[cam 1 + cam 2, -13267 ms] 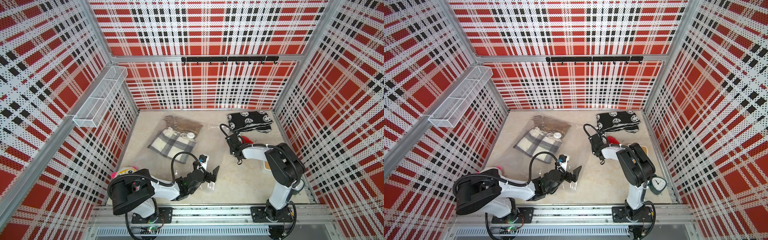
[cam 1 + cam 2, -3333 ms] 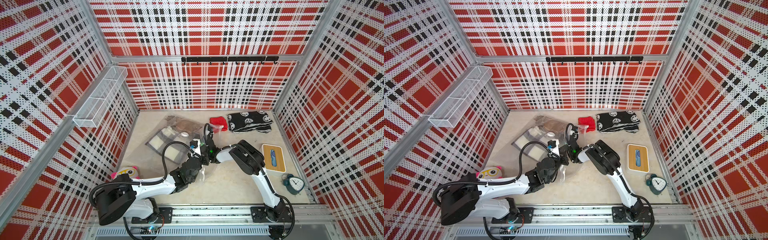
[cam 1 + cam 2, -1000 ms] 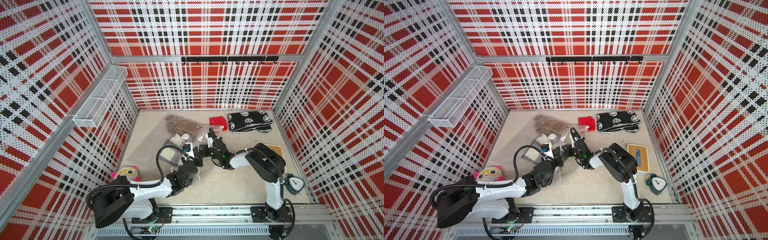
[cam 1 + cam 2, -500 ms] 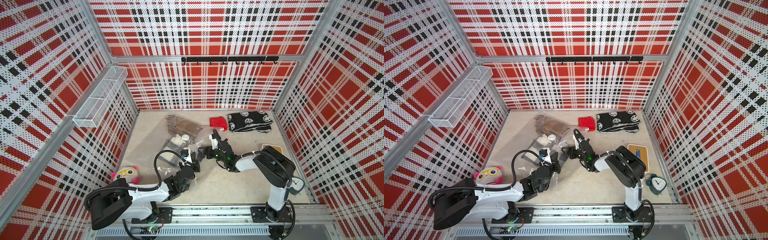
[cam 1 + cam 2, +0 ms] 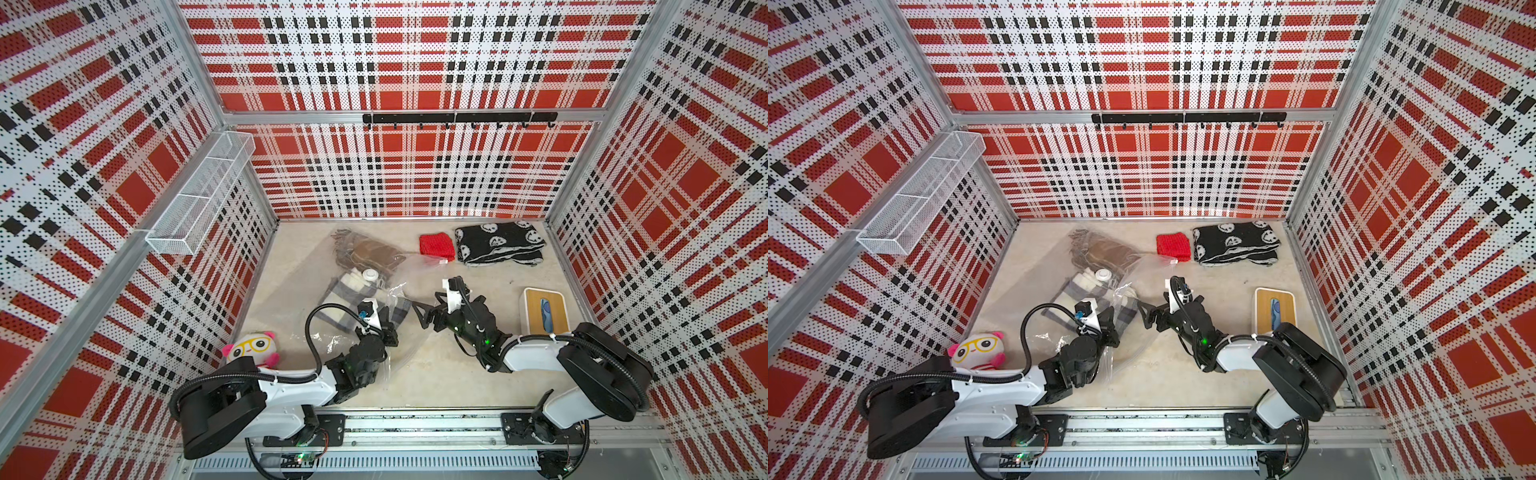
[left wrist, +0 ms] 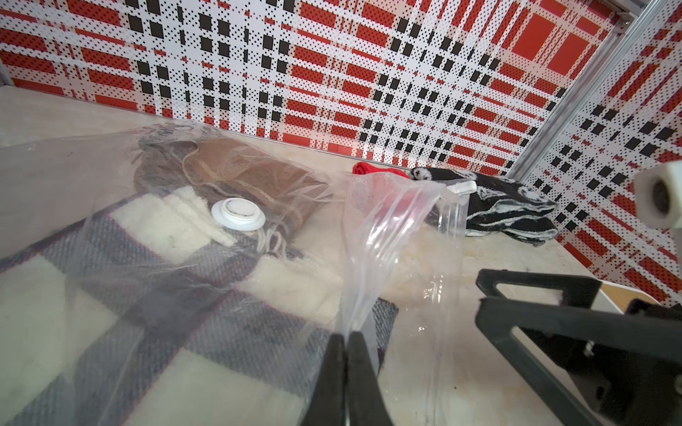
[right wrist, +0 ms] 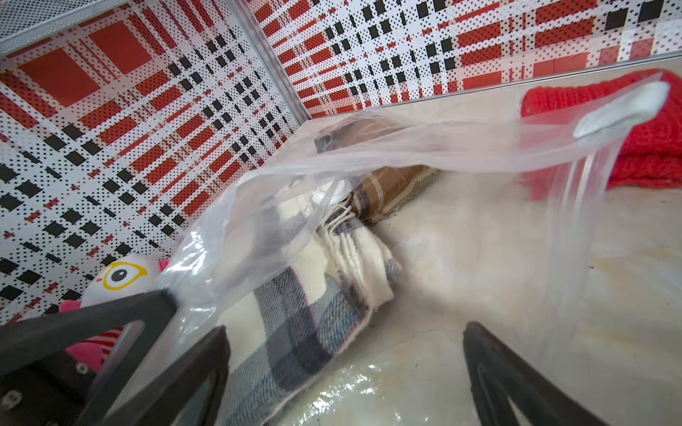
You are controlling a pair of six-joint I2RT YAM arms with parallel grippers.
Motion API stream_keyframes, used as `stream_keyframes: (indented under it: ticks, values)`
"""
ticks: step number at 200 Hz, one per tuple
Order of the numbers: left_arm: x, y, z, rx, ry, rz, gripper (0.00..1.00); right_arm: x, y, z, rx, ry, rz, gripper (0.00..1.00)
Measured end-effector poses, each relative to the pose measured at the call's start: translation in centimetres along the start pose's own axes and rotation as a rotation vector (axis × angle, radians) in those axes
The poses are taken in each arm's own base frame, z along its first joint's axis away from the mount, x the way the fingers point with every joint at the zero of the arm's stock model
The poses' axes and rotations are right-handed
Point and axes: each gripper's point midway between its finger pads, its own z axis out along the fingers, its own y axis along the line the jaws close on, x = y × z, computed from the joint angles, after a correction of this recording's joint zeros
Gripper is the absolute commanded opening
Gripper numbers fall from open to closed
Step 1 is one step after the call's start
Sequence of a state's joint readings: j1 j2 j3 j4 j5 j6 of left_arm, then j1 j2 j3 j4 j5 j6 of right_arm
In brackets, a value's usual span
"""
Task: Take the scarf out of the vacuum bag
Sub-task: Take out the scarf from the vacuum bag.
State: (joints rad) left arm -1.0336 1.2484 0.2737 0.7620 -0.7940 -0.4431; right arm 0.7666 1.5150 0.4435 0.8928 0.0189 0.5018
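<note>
Left fingers (image 6: 343,337) are pinched shut on a fold of the clear crinkly plastic vacuum bag (image 6: 402,228), holding its upper film raised off the tabletop (image 5: 436,374). Right fingers (image 7: 345,328) are spread wide and empty, aimed straight into the open mouth.

We read this as the reach-in step: the mouth is held open and nothing is out yet. The cream-and-grey checked wool scarf (image 7: 295,313) lies inside, nearest the opening. The brown fringed scarf (image 6: 240,166) sits deeper in, past the round white valve (image 6: 238,214).

Next, we'd say, the right fingers must slide under the raised film, close on the checked scarf's near edge and draw it clear while the left grips the plastic.

The count:
- **Bag:** one bag, one valve, two scarves inside.
- **Outside it:** one red knitted cloth (image 5: 436,246), one black-and-white patterned scarf (image 5: 498,243), one pink-and-white plush toy (image 5: 251,349), one wood-topped box (image 5: 536,320).
</note>
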Motion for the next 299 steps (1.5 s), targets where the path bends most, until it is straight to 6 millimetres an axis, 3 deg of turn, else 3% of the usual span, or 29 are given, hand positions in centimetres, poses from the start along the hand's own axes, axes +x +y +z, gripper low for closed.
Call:
stream_keyframes:
  ticks: [53, 118, 184, 201, 214, 224, 242, 252, 258, 299]
  values:
    - [0.6, -0.1, 0.1, 0.001, 0.009, 0.009, 0.0, 1.1, 0.4, 1.4, -0.007, 0.07, -0.016, 1.0]
    - [0.6, -0.7, -0.1, 0.005, 0.005, 0.011, 0.0, 7.1, 3.1, 4.0, -0.049, 0.24, 0.014, 0.96]
    - [0.8, -0.6, 0.1, -0.004, 0.008, 0.019, 0.0, 9.6, 3.4, 7.0, -0.067, 0.311, 0.127, 0.92]
    - [0.9, -0.5, 0.1, -0.005, 0.01, 0.022, 0.0, 10.2, 3.5, 7.5, -0.071, 0.325, 0.151, 0.81]
    - [0.9, -0.5, 0.1, -0.005, 0.011, 0.022, 0.0, 10.4, 3.7, 7.8, -0.085, 0.328, 0.164, 0.65]
    - [1.0, -0.6, 0.1, -0.005, 0.011, 0.022, 0.0, 10.6, 3.9, 8.0, -0.1, 0.329, 0.175, 0.58]
    - [1.2, -0.6, 0.2, -0.007, 0.014, 0.025, 0.0, 10.8, 4.2, 8.6, -0.12, 0.333, 0.192, 0.33]
    - [1.4, -0.6, 0.3, -0.008, 0.016, 0.027, 0.0, 10.8, 4.4, 8.8, -0.131, 0.329, 0.191, 0.11]
    - [1.5, -0.6, 0.4, -0.009, 0.018, 0.028, 0.0, 10.7, 4.5, 8.9, -0.136, 0.326, 0.19, 0.03]
    - [1.6, -0.5, 0.5, -0.012, 0.019, 0.026, 0.0, 10.4, 3.9, 8.4, -0.133, 0.315, 0.192, 0.0]
